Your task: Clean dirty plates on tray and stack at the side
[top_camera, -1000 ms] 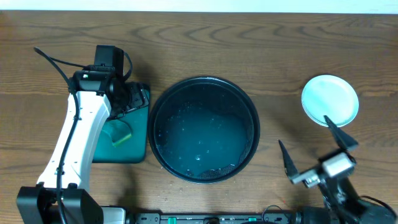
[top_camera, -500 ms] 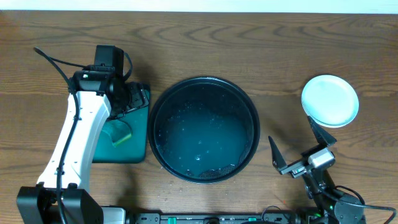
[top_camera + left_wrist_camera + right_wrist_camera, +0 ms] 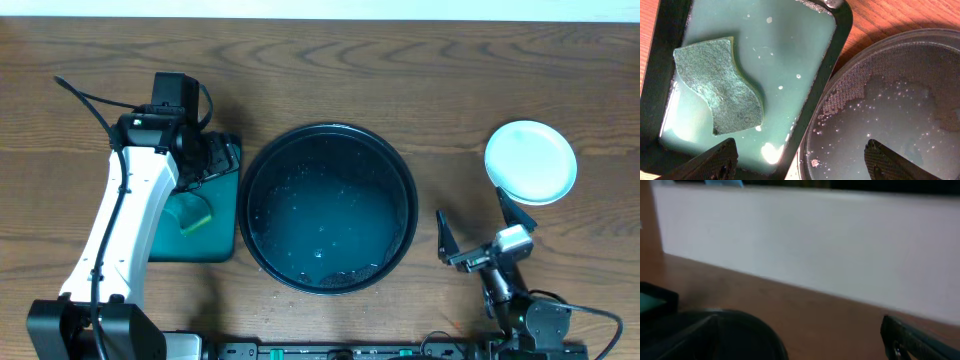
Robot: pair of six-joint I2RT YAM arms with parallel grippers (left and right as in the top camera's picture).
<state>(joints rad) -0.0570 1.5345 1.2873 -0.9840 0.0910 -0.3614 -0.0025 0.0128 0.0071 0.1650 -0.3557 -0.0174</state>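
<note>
The round black tray (image 3: 330, 128) sits mid-table and holds only a wet, speckled film, no plate. A pale round plate (image 3: 531, 161) lies at the far right of the table; I cannot tell whether others lie under it. My right gripper (image 3: 478, 225) is open and empty between the tray and the plate, near the front edge. Its blurred wrist view shows the tray's edge (image 3: 740, 335) between the fingers (image 3: 800, 345). My left gripper (image 3: 800, 162) is open and empty, straddling the gap between the black tray (image 3: 900, 110) and a green tray.
A rectangular dark-green tray (image 3: 190, 245) left of the black tray holds soapy water and a green sponge (image 3: 720, 85), also seen from overhead (image 3: 195, 218). The left arm (image 3: 130, 210) reaches over it. A white wall (image 3: 815, 245) runs behind the table.
The right arm has moved left and its open gripper has turned and shifted slightly left. The left arm has not moved.
</note>
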